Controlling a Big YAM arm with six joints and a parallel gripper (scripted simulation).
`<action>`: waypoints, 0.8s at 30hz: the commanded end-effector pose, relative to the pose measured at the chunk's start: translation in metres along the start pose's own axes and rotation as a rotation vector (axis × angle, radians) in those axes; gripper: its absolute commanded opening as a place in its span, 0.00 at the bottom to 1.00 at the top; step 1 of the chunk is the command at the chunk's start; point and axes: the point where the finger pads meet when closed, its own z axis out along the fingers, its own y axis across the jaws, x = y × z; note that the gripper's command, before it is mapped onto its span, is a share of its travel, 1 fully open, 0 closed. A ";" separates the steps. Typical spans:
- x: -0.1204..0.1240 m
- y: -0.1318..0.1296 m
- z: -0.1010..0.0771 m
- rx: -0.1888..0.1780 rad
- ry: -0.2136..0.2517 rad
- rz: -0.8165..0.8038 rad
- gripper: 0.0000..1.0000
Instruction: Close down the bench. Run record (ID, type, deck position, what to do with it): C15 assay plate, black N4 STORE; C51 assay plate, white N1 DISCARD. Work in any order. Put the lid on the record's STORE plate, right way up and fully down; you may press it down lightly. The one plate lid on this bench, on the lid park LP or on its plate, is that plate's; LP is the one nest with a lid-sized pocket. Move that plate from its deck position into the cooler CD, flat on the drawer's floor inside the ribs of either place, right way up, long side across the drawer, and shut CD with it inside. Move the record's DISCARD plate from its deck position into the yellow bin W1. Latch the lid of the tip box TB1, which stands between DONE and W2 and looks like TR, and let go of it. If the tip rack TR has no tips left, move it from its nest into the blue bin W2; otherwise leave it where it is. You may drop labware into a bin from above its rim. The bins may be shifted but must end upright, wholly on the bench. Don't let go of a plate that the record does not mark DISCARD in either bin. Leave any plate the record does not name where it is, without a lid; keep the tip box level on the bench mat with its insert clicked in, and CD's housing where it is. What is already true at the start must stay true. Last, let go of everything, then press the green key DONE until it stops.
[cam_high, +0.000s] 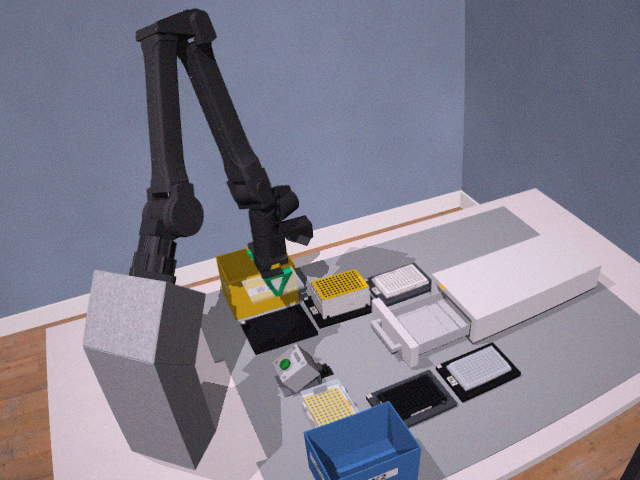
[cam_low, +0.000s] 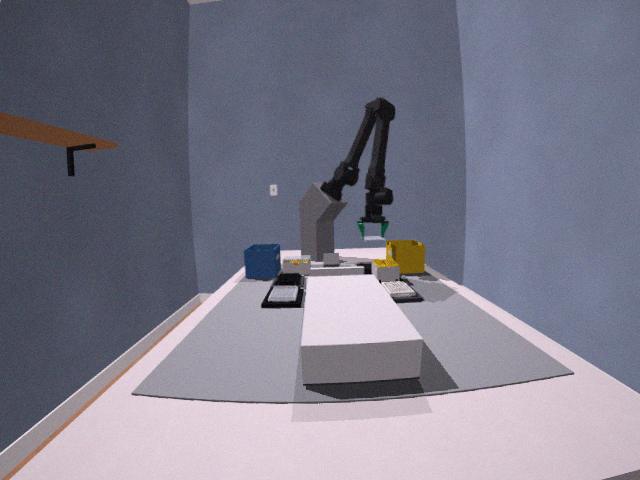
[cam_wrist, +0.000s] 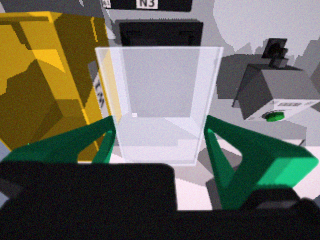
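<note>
My gripper (cam_high: 266, 283) (cam_low: 372, 230) (cam_wrist: 159, 120) is shut on the clear plate lid (cam_high: 256, 292) (cam_low: 372, 237) (cam_wrist: 159, 90) and holds it level in the air, beside the yellow bin W1 (cam_high: 238, 289) (cam_low: 408, 254) (cam_wrist: 40, 80) and above an empty black nest (cam_high: 279, 328) (cam_wrist: 160, 32), the lid park LP. The black plate (cam_high: 413, 396) lies uncovered in its nest at the front. A white plate (cam_high: 400, 280) (cam_low: 397, 287) sits behind the open drawer of CD (cam_high: 429, 322). Tip box TB1 (cam_high: 328, 405) stands between the DONE key (cam_high: 283, 364) (cam_wrist: 272, 116) and the blue bin W2 (cam_high: 361, 446) (cam_low: 262, 259).
Tip rack TR (cam_high: 339, 291) (cam_low: 385, 267) with a yellow top stands right of the empty nest. CD's white housing (cam_high: 516, 284) (cam_low: 356, 322) runs along the right. Another pale plate (cam_high: 478, 367) (cam_low: 283, 294) sits at the front right. A grey pedestal (cam_high: 144, 356) carries the arm.
</note>
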 end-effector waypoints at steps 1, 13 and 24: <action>0.005 -0.007 0.002 0.016 0.019 0.006 0.00; 0.005 -0.007 0.002 0.016 0.019 0.006 0.00; 0.000 -0.014 0.001 0.018 0.014 -0.006 0.00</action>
